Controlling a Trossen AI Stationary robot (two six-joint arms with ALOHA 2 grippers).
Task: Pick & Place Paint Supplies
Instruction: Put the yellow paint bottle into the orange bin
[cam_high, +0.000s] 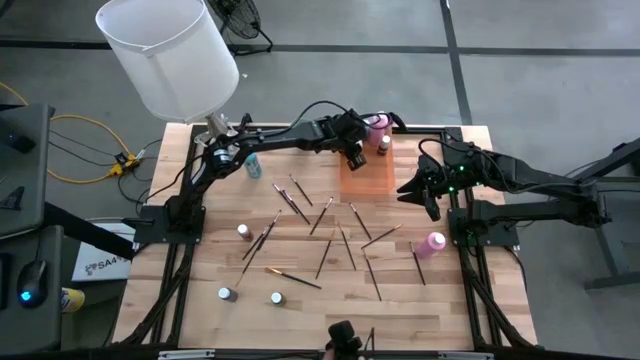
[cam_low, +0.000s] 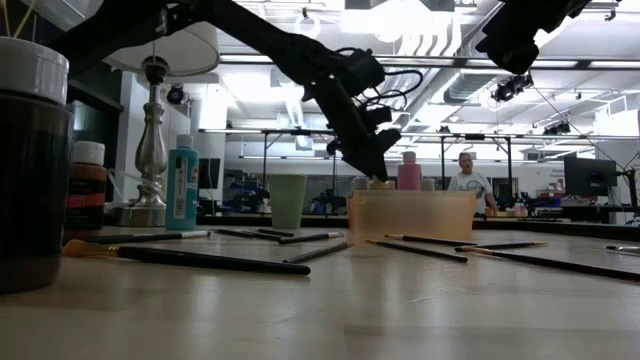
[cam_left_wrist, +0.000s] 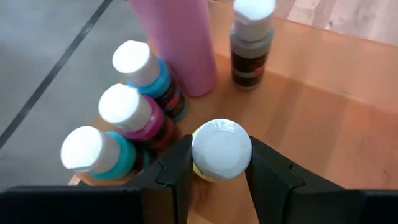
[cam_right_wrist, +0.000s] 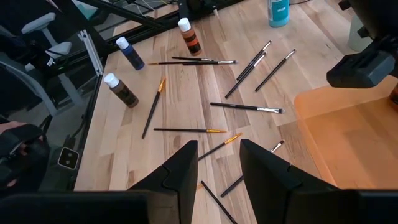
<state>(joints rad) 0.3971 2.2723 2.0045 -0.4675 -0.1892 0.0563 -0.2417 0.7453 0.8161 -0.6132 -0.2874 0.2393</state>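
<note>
The left gripper (cam_left_wrist: 221, 171) is inside the translucent orange plastic tray (cam_high: 366, 178) that sits near the far edge of the wooden table (cam_high: 300, 310), and its two dark fingers pinch a small yellow paint bottle with a white cap (cam_left_wrist: 221, 151). Just beside this bottle, in the tray's corner, three small bottles stand close together: two teal ones (cam_left_wrist: 93, 152) and a magenta one (cam_left_wrist: 130, 112). A tall pink bottle (cam_left_wrist: 180, 43) and a small brown bottle (cam_left_wrist: 250, 46) stand in the tray too. The right gripper (cam_right_wrist: 217, 165) hangs above the table near the right edge, beside the tray, with its fingers spread apart and holding nothing. Many thin dark-handled paintbrushes (cam_high: 322, 215) lie scattered over the middle of the table. A pink bottle (cam_high: 432, 243) stands near the right edge, and a teal bottle (cam_high: 253, 163) stands near the far left corner, beside the large white lampshade (cam_high: 170, 55).
</note>
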